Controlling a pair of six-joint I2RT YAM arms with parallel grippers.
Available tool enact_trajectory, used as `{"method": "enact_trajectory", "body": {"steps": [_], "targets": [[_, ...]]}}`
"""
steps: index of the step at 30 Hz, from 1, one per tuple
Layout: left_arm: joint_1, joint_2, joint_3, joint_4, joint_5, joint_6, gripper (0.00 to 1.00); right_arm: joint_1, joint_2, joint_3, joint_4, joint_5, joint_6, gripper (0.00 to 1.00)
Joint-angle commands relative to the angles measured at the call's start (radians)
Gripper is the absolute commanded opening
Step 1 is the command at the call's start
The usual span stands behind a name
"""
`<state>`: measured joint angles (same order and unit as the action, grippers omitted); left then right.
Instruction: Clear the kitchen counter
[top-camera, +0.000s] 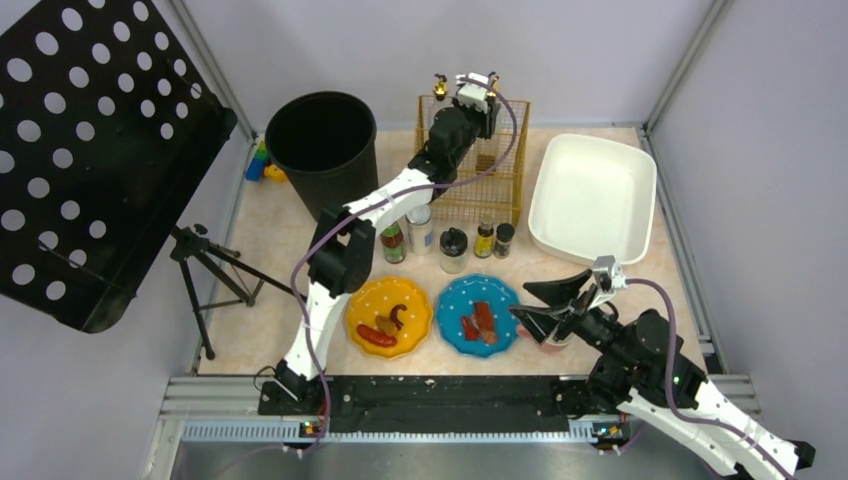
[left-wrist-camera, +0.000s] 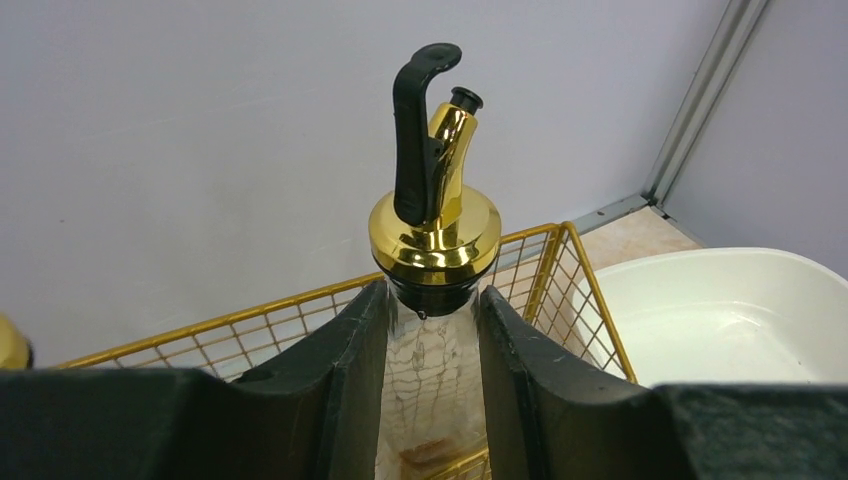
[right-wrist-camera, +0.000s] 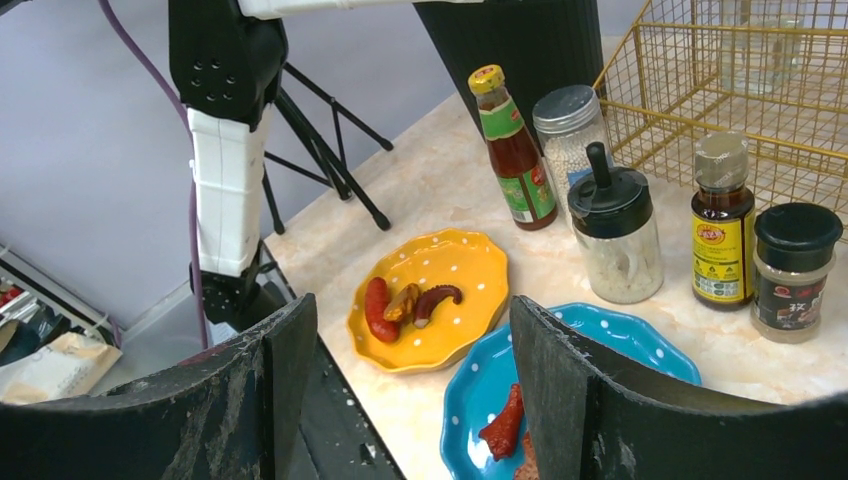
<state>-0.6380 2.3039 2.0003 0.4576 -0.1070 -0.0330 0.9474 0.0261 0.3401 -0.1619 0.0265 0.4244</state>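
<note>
Closest to the viewer, the right gripper (top-camera: 520, 299) was held high over the near right part of the kitchen counter (top-camera: 255, 325), its jaws spread wide with nothing between them and the tips above the right rim of the blue plate (top-camera: 455, 303). That counter, pale and marbled, ran from the arm bases at its near edge to the back wall, with metal rails around it. The blue plate carried red food pieces (top-camera: 480, 322). Just beside it on the left, the yellow plate (top-camera: 416, 327) carried a red sausage (top-camera: 376, 336) and darker pieces. Behind the plates, at mid-counter, five containers stood upright in a row: a red sauce bottle (top-camera: 393, 242), a metal-lidded jar (top-camera: 421, 228), a black-lidded shaker (top-camera: 453, 250), a yellow-labelled bottle (top-camera: 485, 240) and a dark-capped jar (top-camera: 504, 240). A black bin (top-camera: 330, 190) stood toward the far left corner, a gold wire basket (top-camera: 492, 205) at the middle of the far edge, and a white tub (top-camera: 590, 200) in the far right corner. The left gripper (left-wrist-camera: 432, 300) reached over the basket, its fingers pressed on both sides of a glass bottle (left-wrist-camera: 432, 400) with a gold pourer. Whether the bottle's base touched the basket floor could not be told.
</note>
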Motion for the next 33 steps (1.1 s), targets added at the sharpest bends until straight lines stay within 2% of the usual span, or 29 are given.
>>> {"method": "enact_trajectory", "body": {"steps": [1,6,15,18,23,28,33], "targets": [[-0.005,-0.130,-0.047,0.116,-0.024,-0.022,0.23,0.011,-0.005,0.028,0.014,-0.007,0.012,0.70],[-0.006,-0.171,-0.108,0.121,-0.034,-0.035,0.50,0.010,0.031,0.044,0.010,0.000,0.020,0.71],[-0.009,-0.223,-0.108,0.059,0.010,-0.046,0.71,0.010,0.044,0.058,0.011,0.018,0.030,0.73],[-0.016,-0.271,-0.137,0.033,0.016,-0.052,0.80,0.010,0.064,0.092,-0.010,0.061,0.013,0.75],[-0.027,-0.394,-0.231,-0.035,-0.015,-0.079,0.89,0.011,0.151,0.166,-0.050,0.158,-0.002,0.78],[-0.031,-0.521,-0.325,-0.135,-0.042,-0.123,0.98,0.011,0.295,0.247,-0.076,0.162,-0.041,0.78],[-0.032,-0.657,-0.395,-0.271,-0.001,-0.192,0.99,0.011,0.495,0.339,-0.136,0.218,-0.091,0.78]]}}
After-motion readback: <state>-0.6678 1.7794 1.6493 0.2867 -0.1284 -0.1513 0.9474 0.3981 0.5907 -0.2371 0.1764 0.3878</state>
